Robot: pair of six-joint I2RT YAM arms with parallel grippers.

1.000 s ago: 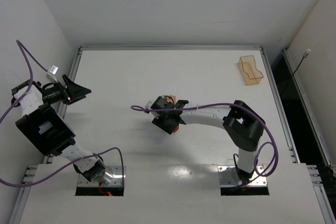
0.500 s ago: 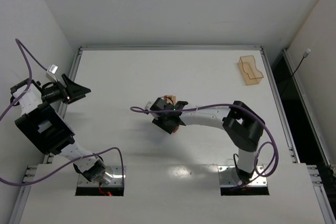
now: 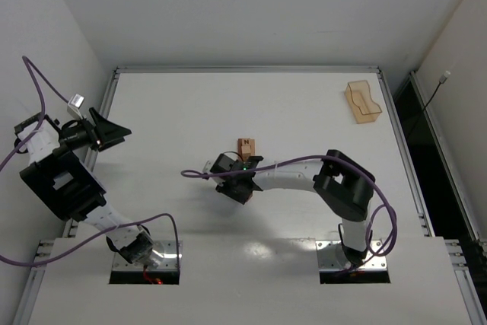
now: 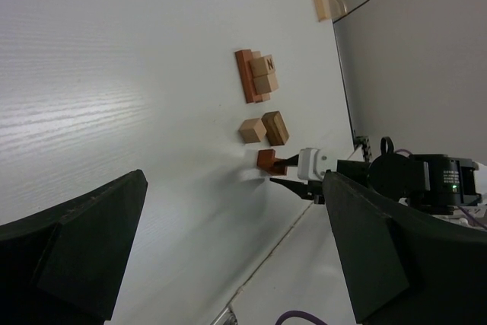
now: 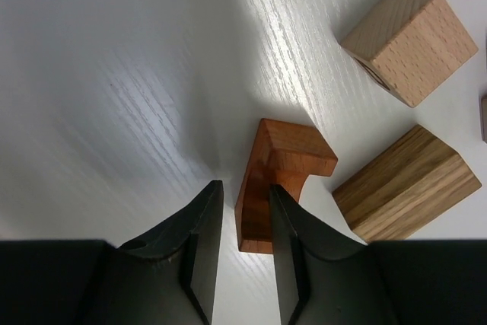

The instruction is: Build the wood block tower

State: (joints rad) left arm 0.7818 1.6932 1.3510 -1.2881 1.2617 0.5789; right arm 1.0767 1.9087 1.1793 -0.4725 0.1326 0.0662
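right fingers (image 5: 194, 253) slightly open at reddish-orange block (image 5: 283, 159) on the table (image 5: 114, 74), near tan cube (image 5: 409, 43) and brown block (image 5: 407, 184). block stack (image 4: 257, 75) just beyond. left fingers (image 4: 76, 249) spread wide, well apart.

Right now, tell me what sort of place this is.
Most likely a robot lab test cell: a white table edged with metal rails, boxed in by plain white walls, a left arm and right arm bolted at its near edge, wooden blocks as practice pieces.
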